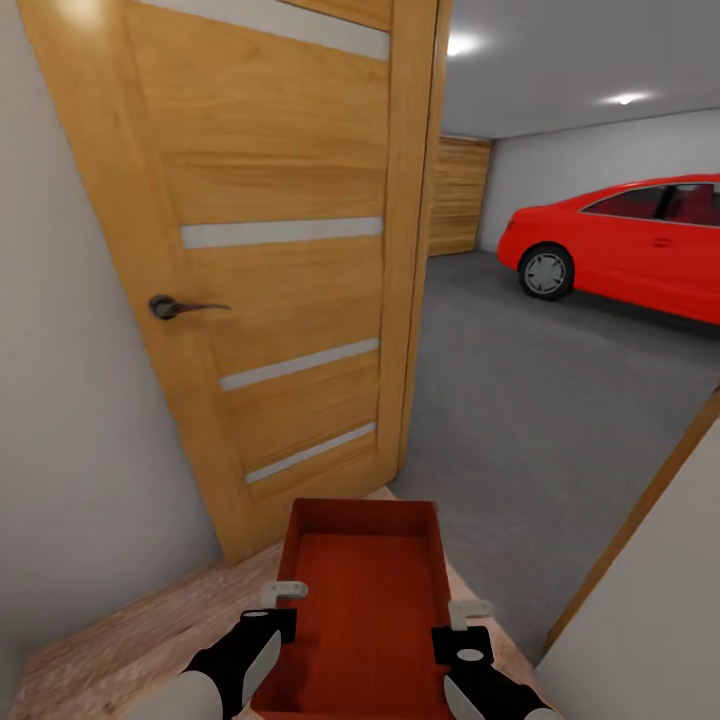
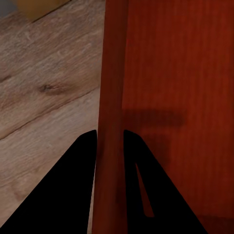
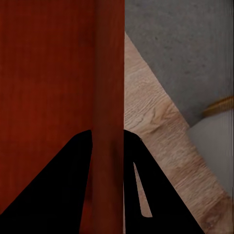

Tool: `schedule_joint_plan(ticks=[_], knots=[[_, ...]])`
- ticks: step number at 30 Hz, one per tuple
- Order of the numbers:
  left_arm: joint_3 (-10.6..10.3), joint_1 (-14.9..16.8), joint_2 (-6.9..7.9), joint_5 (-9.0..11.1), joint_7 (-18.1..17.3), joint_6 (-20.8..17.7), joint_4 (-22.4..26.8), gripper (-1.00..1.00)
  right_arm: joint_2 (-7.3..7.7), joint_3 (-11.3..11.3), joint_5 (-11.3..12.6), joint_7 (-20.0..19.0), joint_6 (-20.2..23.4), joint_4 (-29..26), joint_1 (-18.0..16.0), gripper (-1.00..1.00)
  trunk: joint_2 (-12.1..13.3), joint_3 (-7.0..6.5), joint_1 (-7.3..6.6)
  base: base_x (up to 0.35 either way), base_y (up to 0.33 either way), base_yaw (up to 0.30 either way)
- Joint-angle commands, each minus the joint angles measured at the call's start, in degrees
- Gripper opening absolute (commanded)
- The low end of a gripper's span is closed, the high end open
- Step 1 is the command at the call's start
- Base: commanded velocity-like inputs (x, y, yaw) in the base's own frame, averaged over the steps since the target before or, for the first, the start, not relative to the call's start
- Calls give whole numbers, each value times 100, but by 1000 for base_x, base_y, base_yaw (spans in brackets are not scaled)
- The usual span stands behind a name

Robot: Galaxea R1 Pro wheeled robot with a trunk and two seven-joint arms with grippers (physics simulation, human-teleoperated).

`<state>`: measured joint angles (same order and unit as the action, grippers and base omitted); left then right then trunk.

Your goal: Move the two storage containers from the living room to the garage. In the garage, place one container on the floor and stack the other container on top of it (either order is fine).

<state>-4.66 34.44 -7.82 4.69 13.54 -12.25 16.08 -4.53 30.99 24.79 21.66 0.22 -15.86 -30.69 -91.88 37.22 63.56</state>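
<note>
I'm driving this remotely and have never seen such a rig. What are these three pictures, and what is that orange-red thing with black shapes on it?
The big picture looks down from the robot's head. The two black-and-white parts at the bottom are its arms: the left gripper and the right gripper. Between them they carry an orange-red storage bin, one on each long side wall.

The two small pictures come from cameras on the wrists. The black wedges there are the gripper fingers, closed on the thin bin wall; the right one does the same.

Ahead, an open wooden door leads from the wood floor onto the grey garage floor, where a red car is parked.
</note>
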Motion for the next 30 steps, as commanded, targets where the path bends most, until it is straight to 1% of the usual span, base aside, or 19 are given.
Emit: schedule_joint_plan(ticks=[1,16,30], knots=[[-44,1,9,-135,79,-51,36,-100,5,-6,113,58,-4,85,-7,-100,-3,5,0,8,1,-284],[-44,1,9,-135,79,-61,36,-100,5,-6,113,58,-4,86,-7,-100,-3,5,0,7,8,-276],[-44,1,9,-135,79,-82,36,-100,5,-6,113,58,-4,85,-7,-100,-3,5,0,182,251,-18]])
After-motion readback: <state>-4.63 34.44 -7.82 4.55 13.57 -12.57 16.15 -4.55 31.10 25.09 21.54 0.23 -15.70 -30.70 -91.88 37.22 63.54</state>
